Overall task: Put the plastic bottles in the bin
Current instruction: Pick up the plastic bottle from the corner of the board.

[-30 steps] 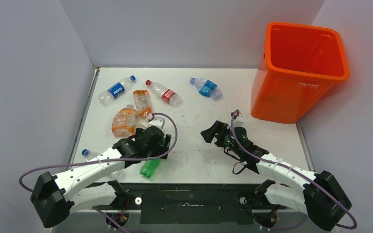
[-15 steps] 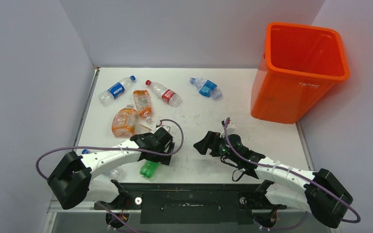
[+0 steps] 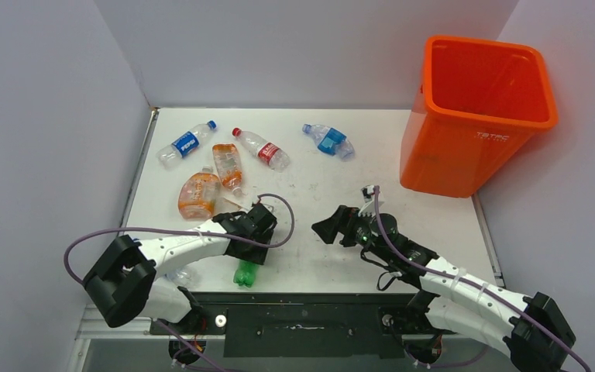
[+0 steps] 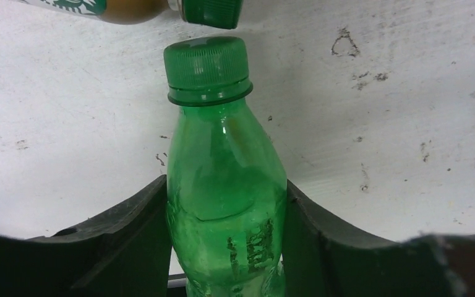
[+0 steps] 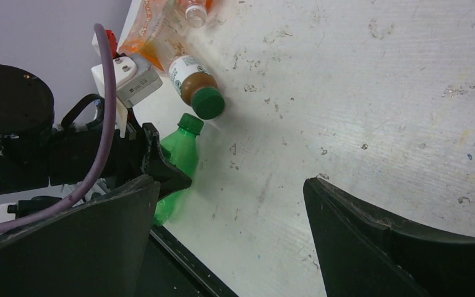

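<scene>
— White scuffed table (image 3: 318, 174), lilac walls (image 3: 46, 116) around it. Where was my green bottle (image 4: 222, 161)?

— It lay on its side at the near edge, cap pointing toward the far side. Your left gripper (image 4: 226, 185) was clamped on it, with the fingers (image 4: 130, 235) pressed against its flanks, one on each side.

— And my other arm?

— Your right gripper (image 5: 230, 182) hung over the middle of the table. Its jaws stood wide apart with only bare tabletop between them.

— What lay by the green one?

— You had a brown bottle (image 5: 195, 86) with a green cap just beside it, cap facing cap. Past that, two orange-tinted bottles (image 3: 199, 194) lay side by side. Farther back were a blue-labelled bottle (image 3: 186, 143), a red-labelled bottle (image 3: 261, 149) and a crumpled blue bottle (image 3: 328, 141), all lying down.

— The bin (image 3: 472, 147)?

— It stood upright at the far right corner, well apart from both of your grippers.
</scene>
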Controlling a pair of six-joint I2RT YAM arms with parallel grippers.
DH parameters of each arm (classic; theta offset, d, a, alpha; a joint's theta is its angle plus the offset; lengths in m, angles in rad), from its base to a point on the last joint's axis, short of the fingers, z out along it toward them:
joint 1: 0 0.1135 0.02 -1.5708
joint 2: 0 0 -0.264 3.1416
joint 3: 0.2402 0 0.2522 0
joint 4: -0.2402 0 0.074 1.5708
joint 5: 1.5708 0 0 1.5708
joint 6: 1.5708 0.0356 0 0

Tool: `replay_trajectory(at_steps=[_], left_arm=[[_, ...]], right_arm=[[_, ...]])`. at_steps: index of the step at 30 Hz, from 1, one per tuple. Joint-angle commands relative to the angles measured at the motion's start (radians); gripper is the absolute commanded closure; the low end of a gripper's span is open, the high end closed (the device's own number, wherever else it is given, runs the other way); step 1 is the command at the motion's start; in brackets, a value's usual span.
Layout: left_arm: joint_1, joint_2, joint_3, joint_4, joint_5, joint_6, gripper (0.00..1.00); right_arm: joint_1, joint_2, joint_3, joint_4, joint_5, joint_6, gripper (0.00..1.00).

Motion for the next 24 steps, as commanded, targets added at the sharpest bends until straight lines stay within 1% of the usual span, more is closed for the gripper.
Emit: replay_trajectory(at_steps=[1,3,5,7,9,11,14,17,21,24], left_arm=[[0.0,-0.078,0.006,0.02,0.037,-0.01,0.62],[-0.001,-0.155,0.001,0.025,0.056,-0.02,0.68],[-0.002,-0.268,0.003,0.046,0.089,-0.01,0.71],[-0.001,-0.403,-0.002,0.118,0.132,0.03,0.76],[-0.001,-0.537,-0.035,0.269,0.174,0.094,0.81],[0.0,-0.655,-0.087,0.449,0.198,0.137,0.84],[0.002,-0.775,-0.177,0.726,0.269,0.178,0.87],[0.005,-0.796,-0.236,0.948,0.339,0.169,0.88],[0.025,-0.736,-0.272,1.185,0.415,0.034,0.9],[0.047,-0.673,-0.281,1.321,0.519,-0.089,0.91]], right_arm=[[0.009,-0.04,0.036,-0.005,-0.002,-0.023,0.1],[0.014,-0.061,0.029,0.003,-0.024,-0.029,0.1],[0.025,-0.088,0.022,0.027,-0.053,-0.033,0.1],[0.043,-0.117,0.013,0.076,-0.083,-0.032,0.1],[0.071,-0.135,0.024,0.145,-0.106,-0.031,0.1],[0.114,-0.13,0.068,0.168,-0.117,-0.052,0.1],[0.214,-0.105,0.141,0.18,-0.053,-0.099,0.1],[0.345,-0.074,0.181,0.22,0.045,-0.171,0.1],[0.482,-0.038,0.192,0.258,0.195,-0.277,0.1],[0.546,-0.02,0.199,0.249,0.293,-0.319,0.1]])
